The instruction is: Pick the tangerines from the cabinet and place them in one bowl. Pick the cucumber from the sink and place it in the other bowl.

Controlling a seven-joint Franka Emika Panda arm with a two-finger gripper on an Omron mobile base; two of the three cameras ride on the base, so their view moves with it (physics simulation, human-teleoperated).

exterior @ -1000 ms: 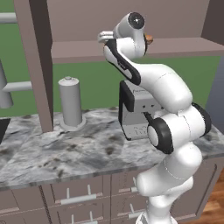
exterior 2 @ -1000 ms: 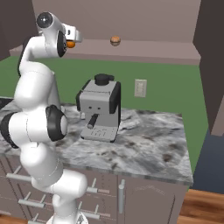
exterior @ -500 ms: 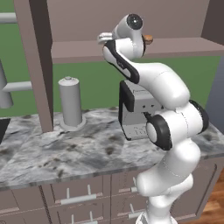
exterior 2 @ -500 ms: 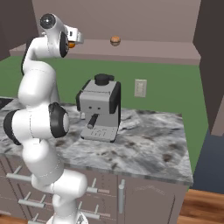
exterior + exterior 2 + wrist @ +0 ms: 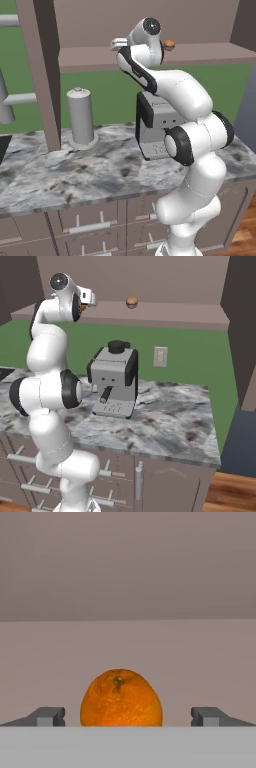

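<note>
In the hand view the jaws [image 5: 122, 717] stand released either side of the orange tangerine [image 5: 121, 698] on the cabinet [image 5: 165, 313] shelf, its underside cut off, while the right base view adds the tan tangerine [image 5: 132, 302] farther along.

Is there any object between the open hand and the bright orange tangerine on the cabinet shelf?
Nothing visible stands in the way. In the hand view the bright orange tangerine sits straight ahead, centred between the two fingertips of the open hand, with bare cabinet shelf around it. The duller tangerine lies well to the side.
</note>
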